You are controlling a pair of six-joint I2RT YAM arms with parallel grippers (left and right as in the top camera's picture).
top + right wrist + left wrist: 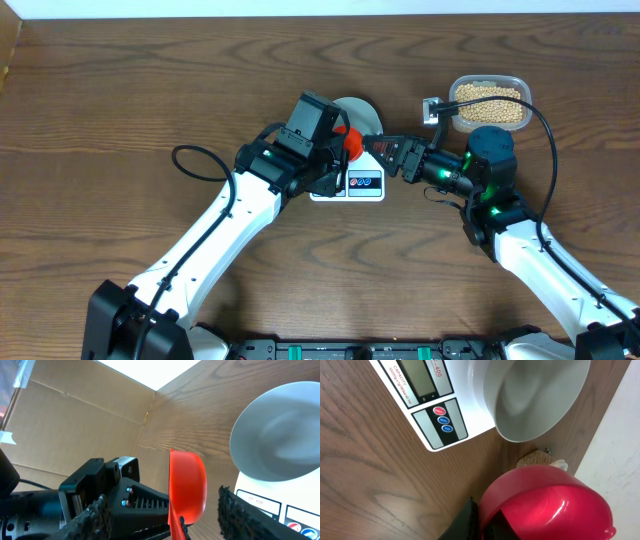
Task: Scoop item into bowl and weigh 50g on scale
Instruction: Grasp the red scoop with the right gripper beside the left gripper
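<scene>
The white scale [362, 184] lies mid-table with the pale bowl [360, 114] on its far part; no beans show in the bowl. My left gripper [338, 152] is shut on a red scoop [351, 142] over the scale; in the left wrist view the scoop [547, 507] fills the lower right under the bowl [540, 397] and scale [427, 390]. My right gripper [387, 153] is open over the scale, its fingers [162, 507] either side of the scoop [189, 485], not touching. The tan beans [489, 102] fill a clear tub at the back right.
My right arm's wrist camera is held up left of the clear tub [455, 122]. A cardboard box wall [75, 410] stands at the table's left end. The two arms meet closely over the scale [260, 505].
</scene>
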